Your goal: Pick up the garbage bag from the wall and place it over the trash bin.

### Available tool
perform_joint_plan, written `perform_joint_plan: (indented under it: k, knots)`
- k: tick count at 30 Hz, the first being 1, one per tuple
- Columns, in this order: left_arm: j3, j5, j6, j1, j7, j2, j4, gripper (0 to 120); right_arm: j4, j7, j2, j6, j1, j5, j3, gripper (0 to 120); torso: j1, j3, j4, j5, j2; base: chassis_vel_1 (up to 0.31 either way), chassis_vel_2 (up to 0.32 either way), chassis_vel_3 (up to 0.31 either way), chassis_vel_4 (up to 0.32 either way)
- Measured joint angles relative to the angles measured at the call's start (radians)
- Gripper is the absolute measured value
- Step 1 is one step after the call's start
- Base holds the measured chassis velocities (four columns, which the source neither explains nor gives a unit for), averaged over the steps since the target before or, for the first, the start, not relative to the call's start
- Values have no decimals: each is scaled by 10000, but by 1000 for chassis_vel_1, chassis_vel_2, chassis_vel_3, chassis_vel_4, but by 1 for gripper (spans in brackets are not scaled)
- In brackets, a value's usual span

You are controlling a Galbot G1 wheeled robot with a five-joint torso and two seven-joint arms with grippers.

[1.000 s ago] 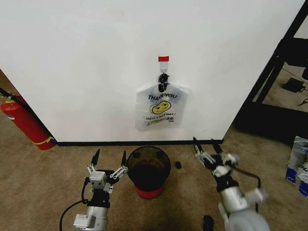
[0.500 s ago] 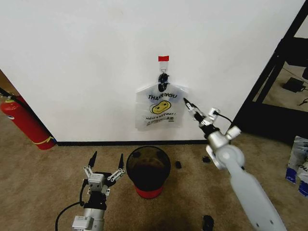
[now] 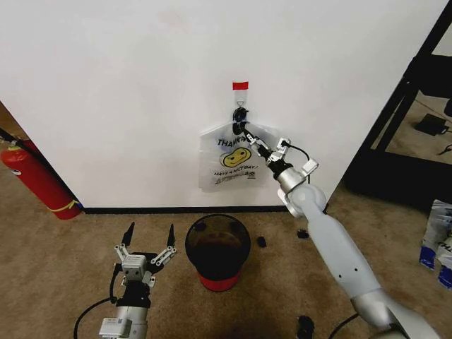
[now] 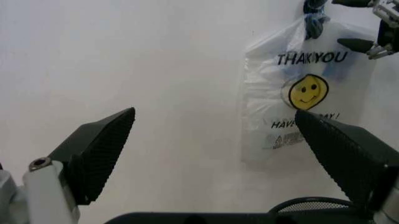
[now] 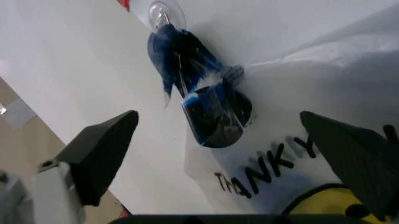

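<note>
The garbage bag (image 3: 236,161), clear crinkly plastic with a yellow smiley and "THANK YOU", hangs from a clear hook (image 3: 240,113) under a red tape strip (image 3: 240,86) on the white wall (image 3: 127,92). My right gripper (image 3: 251,138) is raised to the bag's top and stands open. In the right wrist view its fingers straddle the blue-taped handle knot (image 5: 209,112) without touching it. The black trash bin (image 3: 217,246) with a red base stands on the carpet below the bag. My left gripper (image 3: 150,230) hovers open, low and left of the bin, facing the bag (image 4: 305,107).
A red fire extinguisher (image 3: 35,180) leans at the wall's left end. A black shelf frame (image 3: 406,92) stands past the wall's right corner, with packaged items (image 3: 438,240) on the floor there. Small dark objects (image 3: 261,241) lie on the carpet right of the bin.
My right arm has swung over from beside the bin to the top of the hanging bag. The left gripper has drifted slightly down and left.
</note>
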Motion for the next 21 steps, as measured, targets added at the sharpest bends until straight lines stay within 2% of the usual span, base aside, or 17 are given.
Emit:
perform_joint_plan:
  k: [16,21]
  knots:
    - [-158,-40,-23,-59,-36,-35,-88,100,-770,36,551,100,597,-228,-306,72,-1,0,2,0,2,0,0,0,0]
    - [-197,-39,-22,-41,-54,-64,-112,100,-840,82,582,116,633,-220,-295,59,-1,0,0,0,2,0,0,0,0]
